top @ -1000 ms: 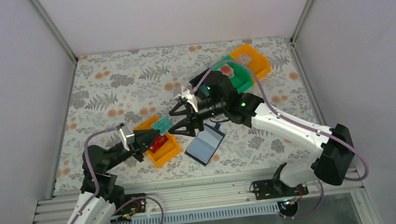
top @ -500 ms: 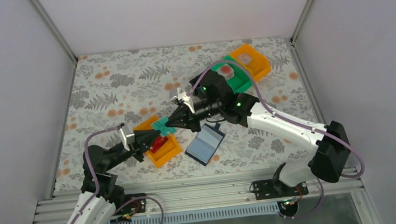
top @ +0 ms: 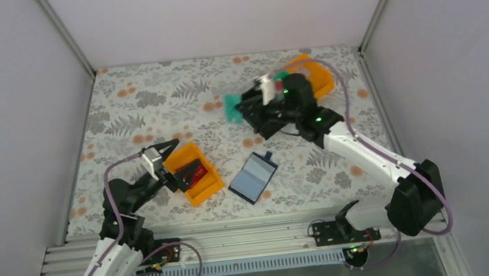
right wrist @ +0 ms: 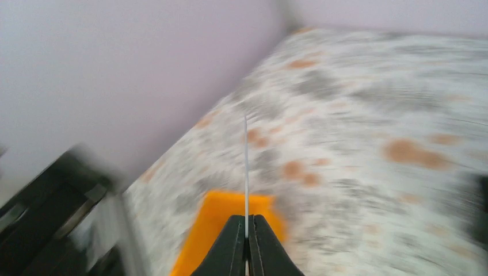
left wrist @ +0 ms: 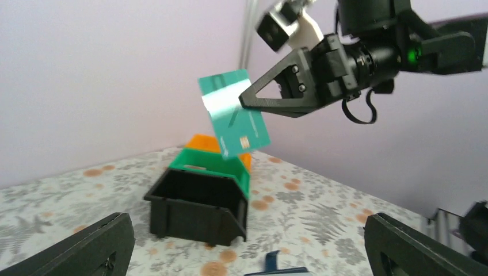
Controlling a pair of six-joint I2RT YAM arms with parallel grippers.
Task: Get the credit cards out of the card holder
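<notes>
My left gripper (top: 176, 162) hangs high over the table (top: 133, 102), its fingers spread wide with nothing between them. Just to its right sits an orange bin (top: 207, 189) with a red card (top: 194, 175) lying inside. Further right, near the front edge, the card holder (top: 254, 177) lies open and flat on the table with its pale blue sleeves facing up, apart from both my grippers. Behind it and to the right, my right gripper (top: 244, 108) is up in the air, its fingers pressed together on a teal card (left wrist: 233, 112), which it pinches by one edge. The card is tilted and clear of the table. My right wrist view is blurred, but it shows the card edge-on between the fingertips. Towards the far right corner, a black bin (left wrist: 198, 202), a green bin (left wrist: 214, 164) and a second orange bin (top: 318, 77) stand close together.
</notes>
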